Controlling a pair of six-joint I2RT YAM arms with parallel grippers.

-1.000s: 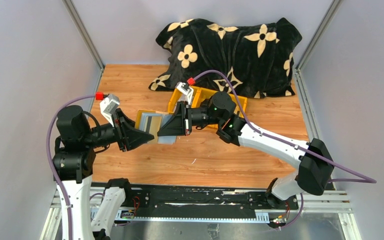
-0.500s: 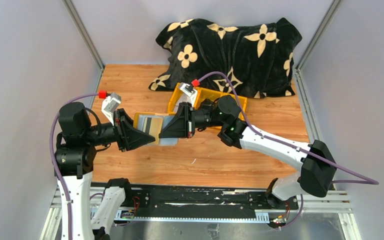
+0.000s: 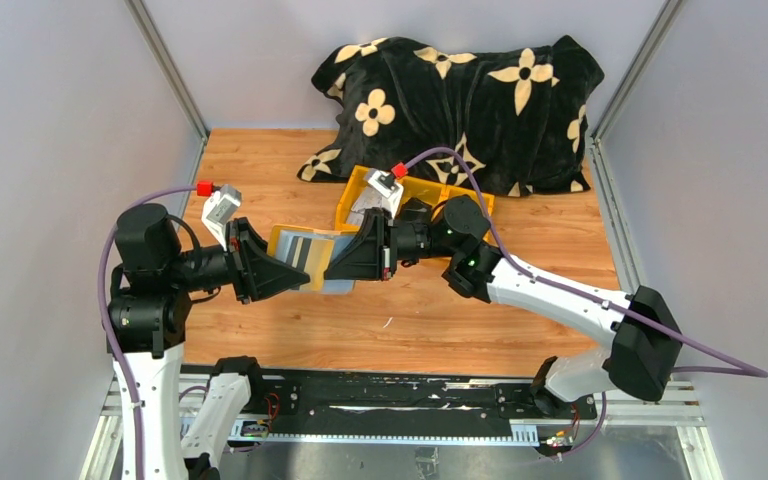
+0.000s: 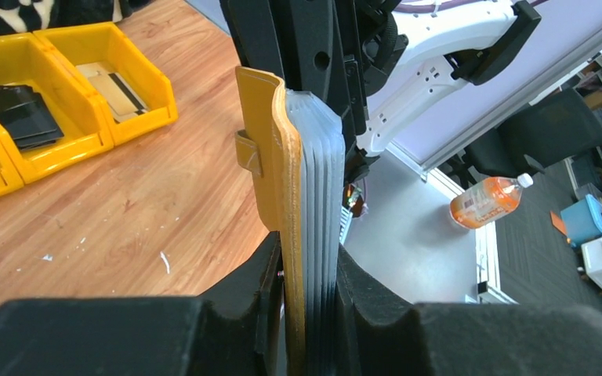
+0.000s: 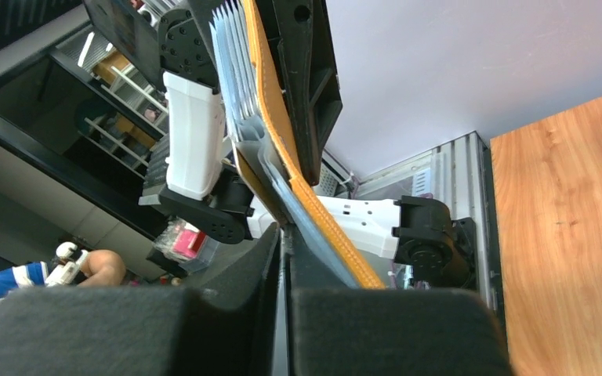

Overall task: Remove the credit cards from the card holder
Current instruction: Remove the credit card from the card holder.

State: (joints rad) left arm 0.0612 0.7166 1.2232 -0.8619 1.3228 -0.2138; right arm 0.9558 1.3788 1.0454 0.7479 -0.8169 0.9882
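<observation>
The mustard-yellow card holder [image 3: 288, 243] is held open above the table between my two grippers. My left gripper [image 3: 282, 273] is shut on its yellow leaf and its stack of grey sleeves. In the left wrist view the card holder [image 4: 270, 157] stands edge-on between my jaws [image 4: 310, 270]. My right gripper [image 3: 340, 268] is shut on the edge of a tan credit card [image 3: 337, 281] with dark stripes. In the right wrist view the gripper [image 5: 284, 258] pinches that thin edge beside the yellow leaf [image 5: 282, 133].
A yellow three-compartment bin [image 3: 465, 197] sits behind the right gripper. In the left wrist view the bin [image 4: 137, 74] holds a black folded pouch [image 4: 16, 110] and a card [image 4: 117, 88]. A black flowered blanket [image 3: 460, 100] lies at the back.
My right arm has drawn back to the right, its gripper still pinched on the striped tan card's edge. My left gripper has kept its hold, shifted slightly.
</observation>
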